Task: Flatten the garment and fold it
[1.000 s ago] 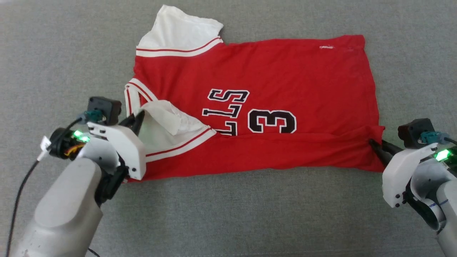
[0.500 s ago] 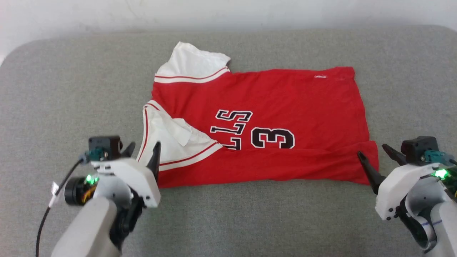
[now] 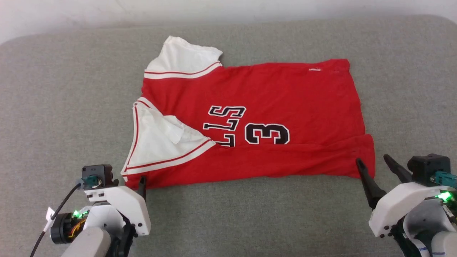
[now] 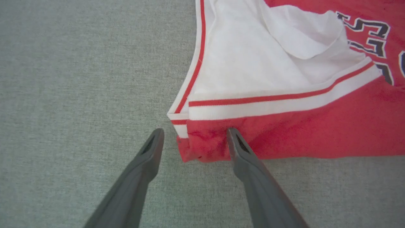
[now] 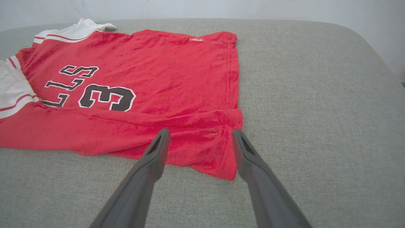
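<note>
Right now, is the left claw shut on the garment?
No, the left claw is open, straddling the garment corner without pinching it.

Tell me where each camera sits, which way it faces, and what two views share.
Head view: on the head, looking forward and down at the garment on the grey surface; left gripper and right gripper, both open, show low.
Left wrist view: on the left wrist, looking along its fingers at the garment's sleeve-side corner.
Right wrist view: on the right wrist, looking along its fingers over the hem corner toward the wall.
Shared: head and right wrist views both show the number 3.
</note>
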You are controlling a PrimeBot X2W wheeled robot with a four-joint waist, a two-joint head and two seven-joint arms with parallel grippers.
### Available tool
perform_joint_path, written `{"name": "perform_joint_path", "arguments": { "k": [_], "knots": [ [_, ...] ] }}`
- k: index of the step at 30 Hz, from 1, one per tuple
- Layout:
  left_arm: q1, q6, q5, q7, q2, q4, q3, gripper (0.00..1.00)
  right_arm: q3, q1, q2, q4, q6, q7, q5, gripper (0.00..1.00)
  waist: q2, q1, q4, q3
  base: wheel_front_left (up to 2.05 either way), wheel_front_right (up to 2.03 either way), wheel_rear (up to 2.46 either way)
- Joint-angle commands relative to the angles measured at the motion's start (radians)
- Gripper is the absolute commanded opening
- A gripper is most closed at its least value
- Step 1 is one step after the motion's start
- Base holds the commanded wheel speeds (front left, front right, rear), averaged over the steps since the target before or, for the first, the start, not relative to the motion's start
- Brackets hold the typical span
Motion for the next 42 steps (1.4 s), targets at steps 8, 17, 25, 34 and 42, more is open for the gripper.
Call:
{"name": "perform_joint_path", "arguments": {
  "k": [8,17,25,34,42],
  "knots": [
    [-0.012,0.008,0.002,0.003,-0.015,0.073,-0.012,0.2,-0.026,0.009,0.007,-0.043,-0.002,0.049,-0.016,1.0,-0.0001,0.0,-0.034,0.083,0.0,0.0,0.0],
    [-0.035,-0.047,0.002,-0.093,-0.052,0.057,-0.023,0.0,-0.04,-0.055,-0.016,0.054,-0.002,0.11,-0.016,1.0,-0.0001,0.0,0.017,0.078,0.0,0.0,0.0],
    [-0.041,-0.043,0.032,-0.129,-0.06,-0.023,-0.047,0.0,-0.044,-0.13,-0.035,0.253,-0.002,0.142,-0.092,1.0,-0.0001,0.0,0.07,0.069,0.0,0.0,0.0],
    [-0.026,-0.037,0.036,-0.127,-0.054,-0.051,-0.06,0.0,-0.038,-0.163,-0.053,0.438,-0.002,0.112,-0.084,0.0,-0.0001,0.0,0.083,0.052,0.0,0.0,0.0],
    [0.009,-0.046,0.025,-0.12,-0.035,-0.039,-0.066,0.0,-0.019,-0.16,-0.1,0.417,-0.002,0.11,-0.028,0.0,-0.0001,0.0,0.074,-0.014,0.0,0.0,0.0]
  ]
}}
